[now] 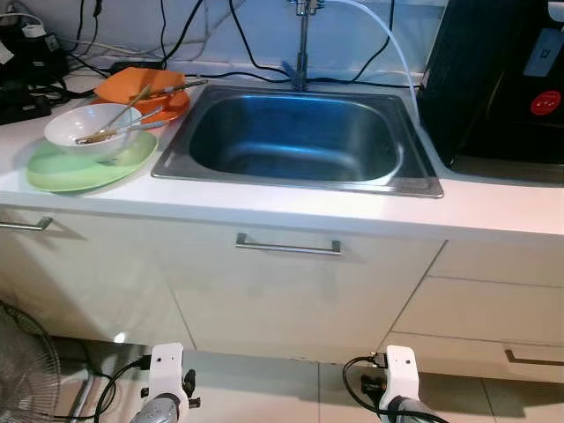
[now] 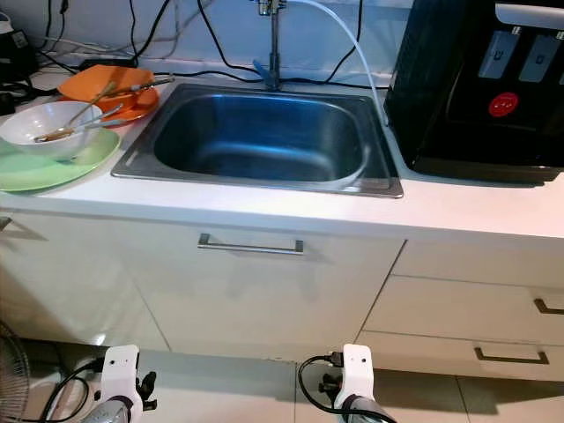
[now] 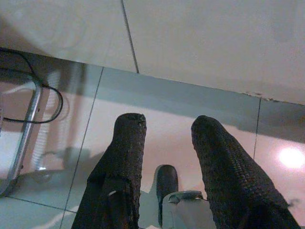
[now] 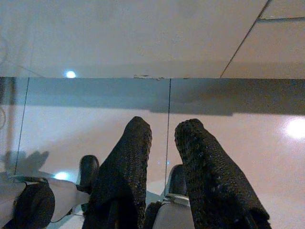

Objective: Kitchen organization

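Note:
A white bowl (image 1: 88, 128) holding a couple of utensils (image 1: 123, 130) sits on a green plate (image 1: 53, 172) on the white counter, left of the steel sink (image 1: 291, 183). An orange plate (image 1: 132, 86) with more utensils lies behind the bowl. The sink basin holds nothing, and a faucet (image 1: 302, 44) with a clear hose rises behind it. Both arms hang low in front of the cabinets. My left gripper (image 3: 167, 126) is open over the tiled floor. My right gripper (image 4: 163, 129) is also open, its fingers a little apart and holding nothing.
A black appliance (image 1: 502, 79) stands on the counter right of the sink. Cables and a power strip (image 1: 26, 97) lie at the back left. Below are a cabinet door with a bar handle (image 1: 288, 247) and drawers to the right. A fan (image 1: 26, 370) stands on the floor at left.

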Controlling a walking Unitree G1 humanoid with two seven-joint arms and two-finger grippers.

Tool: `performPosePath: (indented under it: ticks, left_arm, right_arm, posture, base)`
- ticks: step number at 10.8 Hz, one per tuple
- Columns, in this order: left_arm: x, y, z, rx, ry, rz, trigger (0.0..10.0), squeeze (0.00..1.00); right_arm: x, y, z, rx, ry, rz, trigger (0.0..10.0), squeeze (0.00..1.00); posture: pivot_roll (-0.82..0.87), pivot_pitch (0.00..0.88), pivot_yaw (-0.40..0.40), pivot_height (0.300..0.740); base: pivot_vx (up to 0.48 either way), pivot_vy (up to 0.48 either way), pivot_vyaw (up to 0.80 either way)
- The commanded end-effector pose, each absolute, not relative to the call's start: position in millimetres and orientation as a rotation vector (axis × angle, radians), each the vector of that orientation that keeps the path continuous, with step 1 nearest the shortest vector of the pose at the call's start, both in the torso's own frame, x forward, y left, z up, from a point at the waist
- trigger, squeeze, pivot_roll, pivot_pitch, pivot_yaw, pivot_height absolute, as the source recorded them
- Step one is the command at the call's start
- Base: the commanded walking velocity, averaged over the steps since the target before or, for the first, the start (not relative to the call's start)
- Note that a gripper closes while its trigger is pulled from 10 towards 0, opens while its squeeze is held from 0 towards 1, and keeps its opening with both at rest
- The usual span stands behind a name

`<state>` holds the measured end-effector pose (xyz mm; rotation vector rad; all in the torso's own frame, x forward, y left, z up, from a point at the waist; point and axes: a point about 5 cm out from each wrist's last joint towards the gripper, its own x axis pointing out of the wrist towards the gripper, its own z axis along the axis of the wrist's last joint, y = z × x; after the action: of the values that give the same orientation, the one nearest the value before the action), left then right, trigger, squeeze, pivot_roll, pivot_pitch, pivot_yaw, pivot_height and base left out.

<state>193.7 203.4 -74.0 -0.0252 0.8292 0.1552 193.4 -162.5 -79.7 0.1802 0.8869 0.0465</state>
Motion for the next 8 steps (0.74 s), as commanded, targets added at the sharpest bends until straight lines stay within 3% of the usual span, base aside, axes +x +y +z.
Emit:
performPosePath:
  ticks: [1, 8]
  left_arm:
    - [190.3, 205.0, -75.8, -0.025, 0.846, 0.166, 10.0, 0.00]
    - [195.3, 204.2, -72.9, -0.015, 0.823, 0.157, 10.0, 0.00]
  right_arm:
    - [191.1, -162.5, -80.9, 0.188, 0.895, 0.045, 10.0, 0.00]
    - [190.0, -160.9, -81.5, 0.192, 0.896, 0.044, 10.0, 0.00]
  posture:
    - [0.18, 0.006, -0.002, 0.740]
    - [0.18, 0.006, 0.004, 0.740]
  base:
    - [0.000, 0.405, 0.00]
    - [0.000, 0.408, 0.00]
